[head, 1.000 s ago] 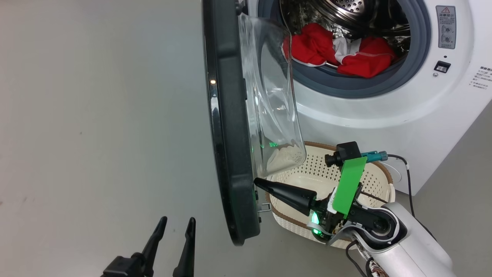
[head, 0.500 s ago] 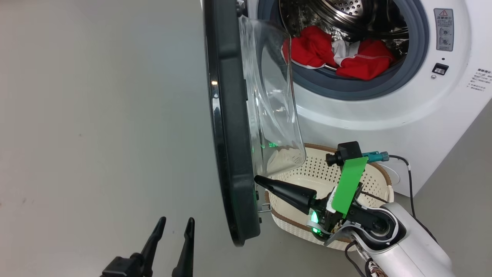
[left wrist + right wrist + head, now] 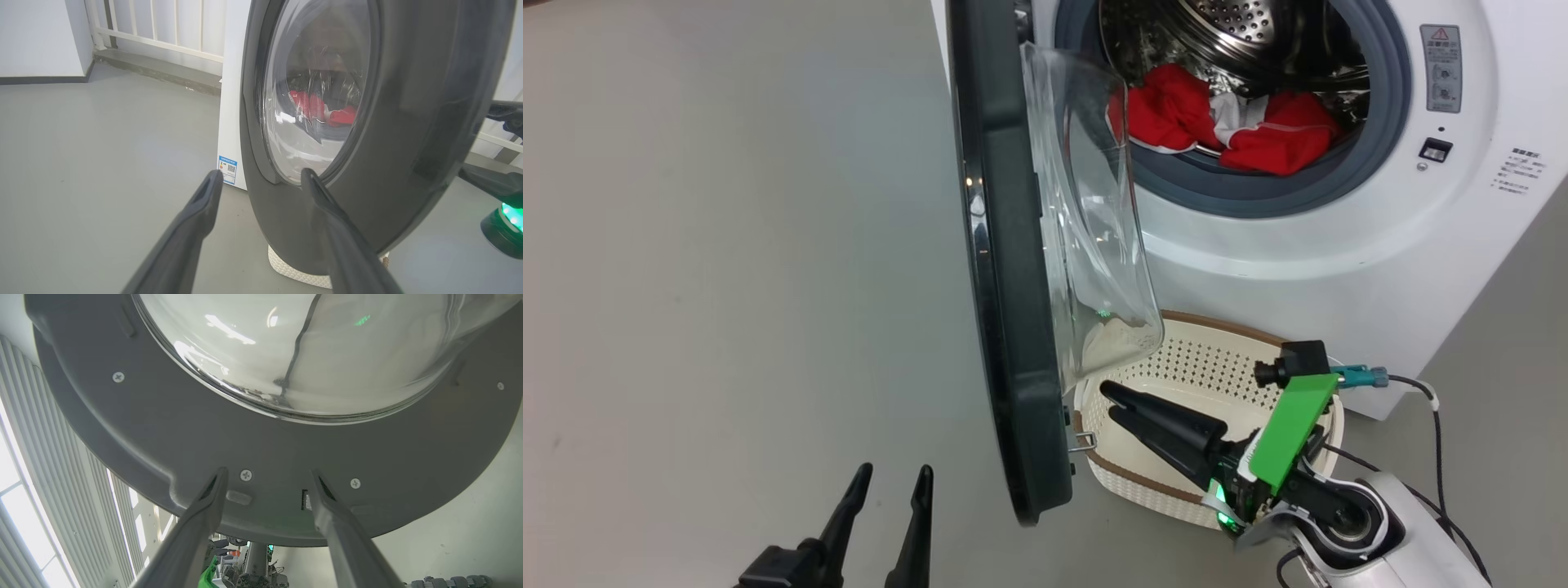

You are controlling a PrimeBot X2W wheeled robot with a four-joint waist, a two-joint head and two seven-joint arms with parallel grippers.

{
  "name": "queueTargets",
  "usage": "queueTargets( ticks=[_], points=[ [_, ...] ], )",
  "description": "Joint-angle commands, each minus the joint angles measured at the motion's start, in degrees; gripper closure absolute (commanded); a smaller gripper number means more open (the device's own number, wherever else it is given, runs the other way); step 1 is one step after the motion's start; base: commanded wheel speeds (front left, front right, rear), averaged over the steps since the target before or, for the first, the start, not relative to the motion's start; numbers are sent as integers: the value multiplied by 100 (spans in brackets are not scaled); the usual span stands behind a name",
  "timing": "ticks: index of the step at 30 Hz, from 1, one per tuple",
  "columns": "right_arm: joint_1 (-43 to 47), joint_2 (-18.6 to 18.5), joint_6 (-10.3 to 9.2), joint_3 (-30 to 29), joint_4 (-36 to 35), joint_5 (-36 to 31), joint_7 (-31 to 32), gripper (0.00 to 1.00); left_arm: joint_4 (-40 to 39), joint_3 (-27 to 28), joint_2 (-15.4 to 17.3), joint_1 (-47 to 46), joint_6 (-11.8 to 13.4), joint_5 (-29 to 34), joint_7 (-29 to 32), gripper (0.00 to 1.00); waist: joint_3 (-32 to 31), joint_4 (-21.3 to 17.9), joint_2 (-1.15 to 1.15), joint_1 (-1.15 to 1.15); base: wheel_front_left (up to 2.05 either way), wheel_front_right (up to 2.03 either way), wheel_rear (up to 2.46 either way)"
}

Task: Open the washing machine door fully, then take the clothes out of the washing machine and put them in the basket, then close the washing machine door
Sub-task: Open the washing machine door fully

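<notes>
Grey floor (image 3: 727, 245) lies beneath your left gripper (image 3: 895, 469), fingers parted, while your right gripper (image 3: 1109, 398) (also spread, empty) points at the washing machine door (image 3: 1005, 327).

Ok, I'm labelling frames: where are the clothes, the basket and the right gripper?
the clothes (image 3: 1270, 151), head view, red fabric in the drum.
the basket (image 3: 1217, 363), head view, perforated far wall.
right gripper (image 3: 1111, 398), head view, between its fingertips.

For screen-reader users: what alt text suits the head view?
The washing machine door stands open beside the washing machine, red clothes in its drum. The open right pincer points at the door's inner face over the basket; the open left pincer sits lower left.
</notes>
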Motion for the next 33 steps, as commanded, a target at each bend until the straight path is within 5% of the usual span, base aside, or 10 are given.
queueTargets(
  ticks=[1, 13, 21, 33],
  points=[
    [2, 52, 45, 19, -150, -75, -44, 0, -111, 200, 51, -79, -28, 46, -70, 0, 16, -49, 0, 0, 0, 0, 0],
    [778, -106, 45, -289, -38, -514, -441, 0, -107, 275, 51, -86, -33, 58, -70, 0, 19, -249, 0, 0, 0, 0, 0],
    [1198, -256, 45, -508, -35, -956, -1243, 0, -114, 297, 51, -68, -23, 47, -70, 0, -2, -315, 0, 0, 0, 0, 0],
    [1294, -915, 45, 511, 159, -2308, -3136, 0, -99, 305, 51, -45, -27, 31, -70, 0, -23, -378, 0, 0, 0, 0, 0]
  ],
)
